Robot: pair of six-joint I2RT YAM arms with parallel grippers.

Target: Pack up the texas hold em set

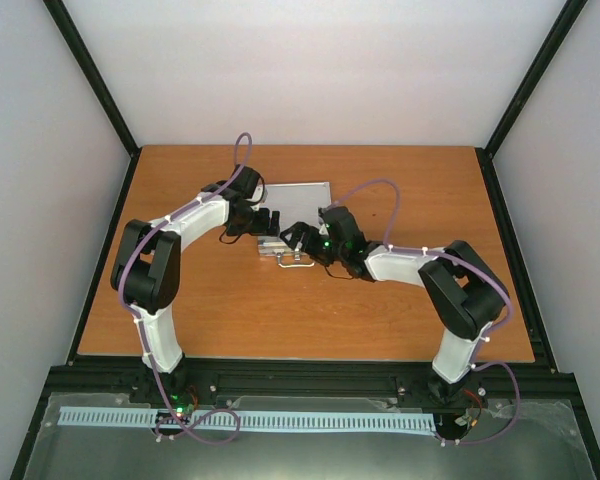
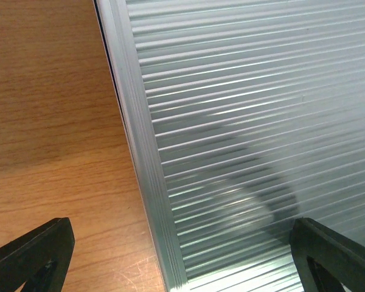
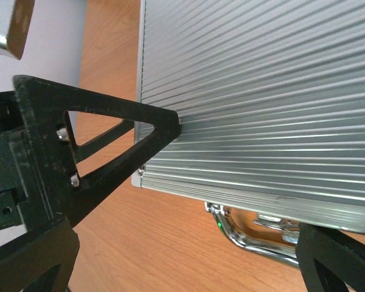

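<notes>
The silver ribbed aluminium case (image 1: pixel 297 205) lies at the middle of the table with its lid down, chrome handle (image 1: pixel 296 262) toward me. Chips, card decks, dice and the blue disc are hidden. My left gripper (image 1: pixel 264 221) is open over the case's left near corner; in the left wrist view (image 2: pixel 181 230) its fingers straddle the lid's left edge (image 2: pixel 147 182). My right gripper (image 1: pixel 302 238) is open and empty at the near edge; in the right wrist view (image 3: pixel 187 243) it hangs above the lid (image 3: pixel 261 109) and the handle (image 3: pixel 249 238). A left finger (image 3: pixel 109 139) touches the lid's corner there.
The orange wooden table (image 1: pixel 230 310) is bordered by black frame rails (image 1: pixel 100 90) and white walls. A white slotted strip (image 1: pixel 250 420) lies on the metal shelf in front of the arm bases.
</notes>
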